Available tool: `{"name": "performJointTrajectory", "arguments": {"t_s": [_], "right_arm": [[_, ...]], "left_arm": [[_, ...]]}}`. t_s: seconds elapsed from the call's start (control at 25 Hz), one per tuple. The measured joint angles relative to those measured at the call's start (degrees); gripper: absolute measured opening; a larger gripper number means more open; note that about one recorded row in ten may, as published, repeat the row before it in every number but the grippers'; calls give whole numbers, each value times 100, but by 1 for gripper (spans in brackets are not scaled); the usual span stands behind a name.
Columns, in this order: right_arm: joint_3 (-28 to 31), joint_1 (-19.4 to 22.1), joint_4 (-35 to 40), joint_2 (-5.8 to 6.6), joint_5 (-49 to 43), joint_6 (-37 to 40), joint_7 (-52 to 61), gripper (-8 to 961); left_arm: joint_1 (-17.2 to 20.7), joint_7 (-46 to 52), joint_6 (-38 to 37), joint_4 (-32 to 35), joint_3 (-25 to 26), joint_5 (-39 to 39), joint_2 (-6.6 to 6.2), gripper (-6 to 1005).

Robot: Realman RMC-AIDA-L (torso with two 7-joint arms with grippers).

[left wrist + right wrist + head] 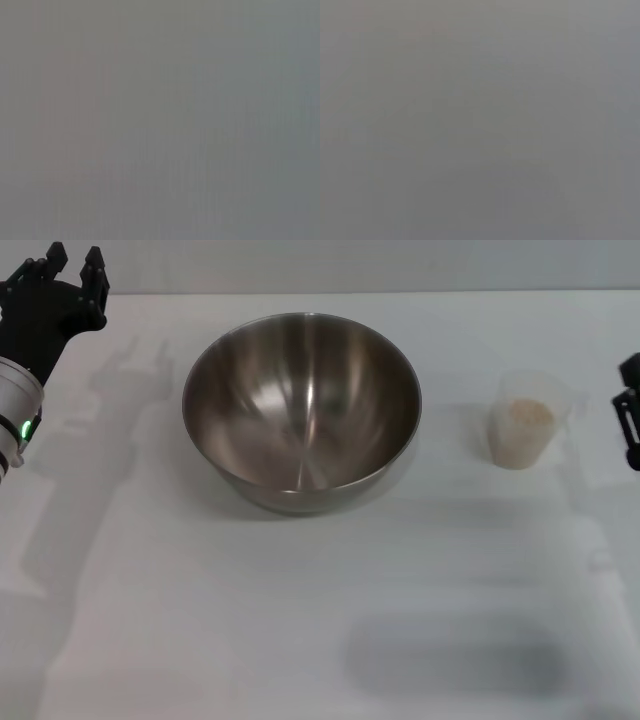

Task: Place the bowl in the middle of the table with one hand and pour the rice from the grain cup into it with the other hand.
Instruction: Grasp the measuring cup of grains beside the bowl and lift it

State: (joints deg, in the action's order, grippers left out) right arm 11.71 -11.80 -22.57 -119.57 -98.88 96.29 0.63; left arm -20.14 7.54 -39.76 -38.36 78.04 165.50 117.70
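the broad flat white bench (300, 640) was seen bare in its near part. farther back, roughly at its middle, the large round stainless-steel mixing bowl (301, 410) was found upright and unheld. it was judged stiff, smooth and slippery, best taken at the rim. to its right, well apart, stood the small clear plastic grain cup (528, 422) with off-white rice (530, 412) heaped inside; it was judged light, thin-walled and easily tipped, to be clasped around its tapered body. the right end effector (631, 412) was glimpsed just beside it at the edge, its state not to be told. farthest back, the left end effector (70, 265) was held apart, empty.
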Motion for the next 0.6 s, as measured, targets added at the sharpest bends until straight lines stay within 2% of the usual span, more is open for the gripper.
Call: {"name": "performJointTrajectory", "arguments": {"t_s": [0.28,0.6], "right_arm": [[240,98,-136,-14,47,28,-224,691],[320,5,-158,-15,261,-178,-230,691]], "left_arm": [[3,-52,-29,12,-19,0,10,377],[61,-69,-81,-31,-25,-1,14,377]]}}
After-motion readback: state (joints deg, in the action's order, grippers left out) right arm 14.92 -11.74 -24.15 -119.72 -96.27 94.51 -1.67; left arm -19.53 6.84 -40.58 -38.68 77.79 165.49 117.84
